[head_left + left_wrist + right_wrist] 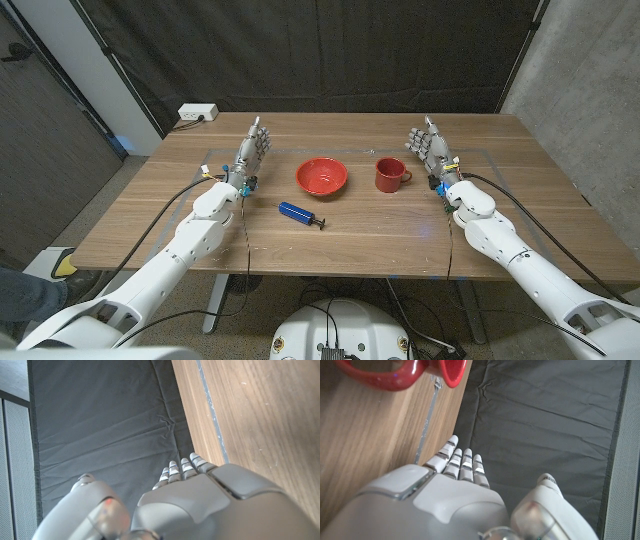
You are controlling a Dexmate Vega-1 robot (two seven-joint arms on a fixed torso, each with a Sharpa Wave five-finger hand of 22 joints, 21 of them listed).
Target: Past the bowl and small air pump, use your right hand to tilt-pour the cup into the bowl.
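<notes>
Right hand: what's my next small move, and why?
Probably ease the right hand toward the red cup. The hand holds nothing and stands apart from the cup, whose handle points toward it. The red bowl sits just beyond the cup.

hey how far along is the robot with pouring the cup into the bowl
Nothing looks done yet. The red cup stands upright on the table, beside the red bowl, with the blue air pump in front. The right hand is open next to the cup, holding nothing; the left hand waits open. Grasping, tilting and pouring remain.
</notes>
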